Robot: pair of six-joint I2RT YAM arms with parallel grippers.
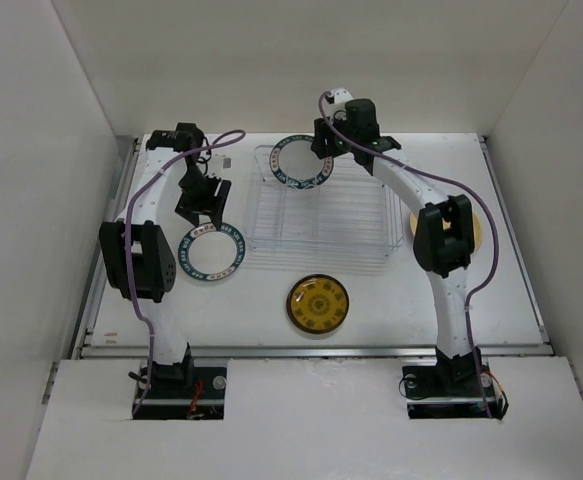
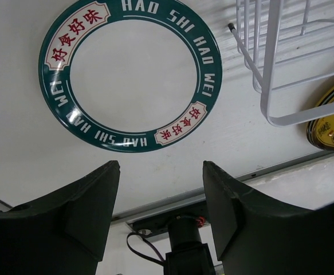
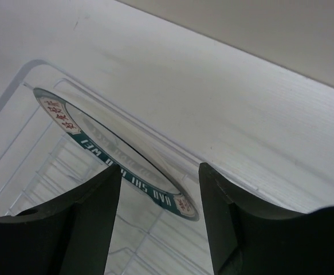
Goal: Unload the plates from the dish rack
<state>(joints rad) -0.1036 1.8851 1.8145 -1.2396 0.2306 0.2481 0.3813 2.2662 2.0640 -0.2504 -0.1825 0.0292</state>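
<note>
Plates sit in four places in the overhead view, read off a dial centred on the dish rack. The standing teal-rimmed plate is inside the rack at its 11 o'clock corner, leaning at the far end. The flat teal-rimmed plate lies on the white table at about 8 o'clock, just clear of the rack's near left corner. The dark brown plate, with its yellow pattern, lies flat at 6 o'clock, apart from the rack. The tan plate lies at 3 o'clock, mostly hidden behind the right arm's elbow. The left gripper hangs at 9 o'clock beside the rack, near the far rim of the flat teal-rimmed plate. Its wrist camera shows both fingers spread wide with nothing between them. In that picture the plate's lettered rim is whole, the rack's corner is at 2 o'clock and a slice of the dark brown plate is at 3 o'clock. The right gripper is at the rack's 12 o'clock end, close beside the standing teal-rimmed plate. Its wrist camera shows the jaws parted and the plate's rim running across the gap beyond the fingertips. Whether either finger touches it cannot be told.
</note>
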